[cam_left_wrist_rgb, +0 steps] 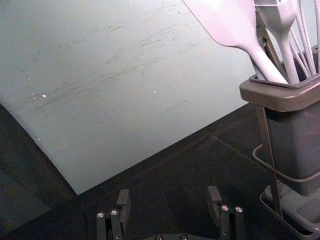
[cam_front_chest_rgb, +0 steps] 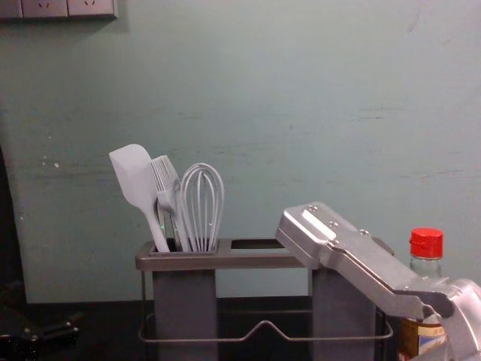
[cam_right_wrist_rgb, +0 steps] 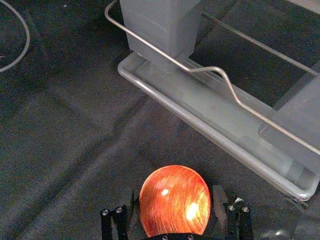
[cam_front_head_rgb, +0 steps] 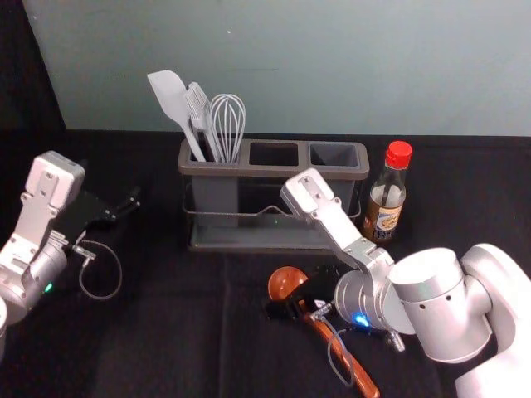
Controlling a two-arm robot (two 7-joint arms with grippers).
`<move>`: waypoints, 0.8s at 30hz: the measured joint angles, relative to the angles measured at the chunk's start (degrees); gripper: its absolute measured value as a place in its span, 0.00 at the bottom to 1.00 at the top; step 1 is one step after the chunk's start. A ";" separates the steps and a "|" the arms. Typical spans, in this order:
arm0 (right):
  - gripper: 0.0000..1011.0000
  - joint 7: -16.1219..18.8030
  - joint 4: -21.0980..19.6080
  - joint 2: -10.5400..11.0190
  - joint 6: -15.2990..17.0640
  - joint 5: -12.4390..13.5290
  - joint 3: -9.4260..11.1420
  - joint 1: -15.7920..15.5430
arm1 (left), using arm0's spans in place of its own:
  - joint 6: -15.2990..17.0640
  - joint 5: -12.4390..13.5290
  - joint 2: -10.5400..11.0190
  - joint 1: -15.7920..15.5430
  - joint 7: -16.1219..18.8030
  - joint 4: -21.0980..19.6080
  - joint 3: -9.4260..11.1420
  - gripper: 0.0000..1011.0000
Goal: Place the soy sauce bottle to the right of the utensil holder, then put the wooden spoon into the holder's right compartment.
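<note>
At spoon [cam_front_head_rgb: 284, 282]: right gripper [cam_front_head_rgb: 297, 300]; near holder [cam_front_head_rgb: 265, 171]: left gripper [cam_front_head_rgb: 124, 209], labelled bottle [cam_front_head_rgb: 387, 217].

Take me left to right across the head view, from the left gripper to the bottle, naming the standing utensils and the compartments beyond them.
Left gripper, spatula, pastry brush, wire whisk, middle compartment, right compartment, soy sauce bottle.

Looks like glossy, grained wood on spoon [cam_right_wrist_rgb: 175, 200]; smooth plastic on holder rim [cam_front_head_rgb: 216, 169] and spatula [cam_front_head_rgb: 171, 98]; metal on wire rail [cam_front_chest_rgb: 331, 339]. Looks like shiny glass on bottle [cam_front_head_rgb: 387, 197], glossy plastic on cap [cam_front_head_rgb: 398, 155]. Looks matt and creased across cloth [cam_front_head_rgb: 166, 332]; smooth, scuffed on wall [cam_left_wrist_rgb: 125, 110].
</note>
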 joint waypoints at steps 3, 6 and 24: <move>0.96 0.17 0.13 -0.21 -0.22 -0.27 0.15 -0.06 | 0.00 0.00 0.00 0.00 0.00 0.00 0.00 0.99; 0.86 0.40 0.37 -0.41 -0.22 -0.63 0.25 -0.05 | 0.00 0.00 0.00 0.00 0.00 0.00 0.00 0.99; 0.83 1.88 -2.86 -0.14 0.36 -2.69 1.32 -1.60 | 0.00 0.00 0.00 0.00 0.00 0.00 0.00 0.99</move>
